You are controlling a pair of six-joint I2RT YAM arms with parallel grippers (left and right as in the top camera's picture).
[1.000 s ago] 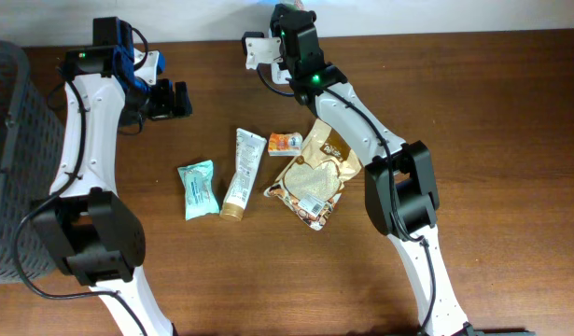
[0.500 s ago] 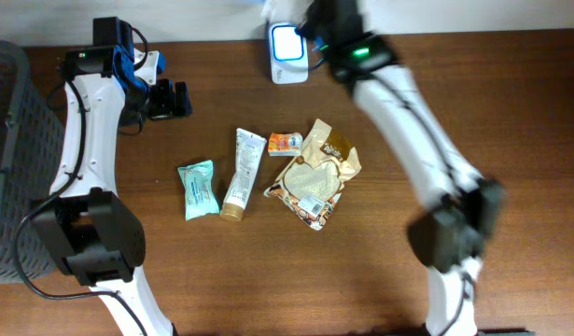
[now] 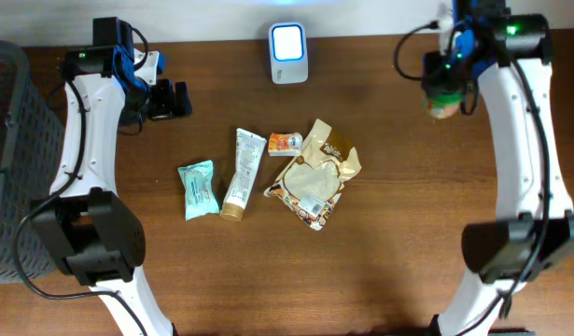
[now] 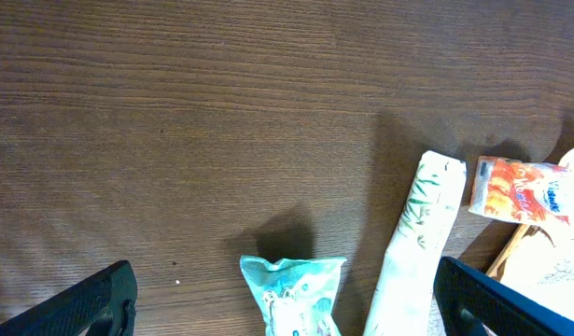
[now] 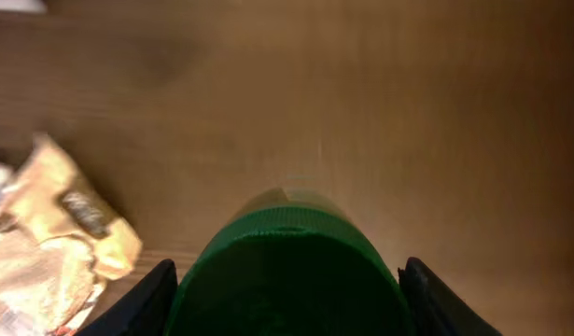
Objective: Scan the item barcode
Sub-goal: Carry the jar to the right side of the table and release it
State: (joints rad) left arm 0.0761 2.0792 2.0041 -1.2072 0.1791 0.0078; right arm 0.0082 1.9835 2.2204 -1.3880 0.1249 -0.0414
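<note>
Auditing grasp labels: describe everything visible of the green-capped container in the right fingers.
The green-capped container has a round, dark green, ribbed lid, plastic-looking; overhead, a tan body shows below it. It sits clamped between the fingers of the right gripper, apparently lifted over the table's far right. No barcode visible; wrist view is blurred.

Overhead cam looks straight down on the whole table point(image 3: 221, 280) from well up. Left wrist cam faces down from much closer, sharing the teal packet point(image 4: 293, 291) and tube point(image 4: 413, 252) with it. Right wrist cam sits jammed right behind a green-capped container point(image 5: 287, 271), sharing the tan pouch point(image 5: 63, 224).
</note>
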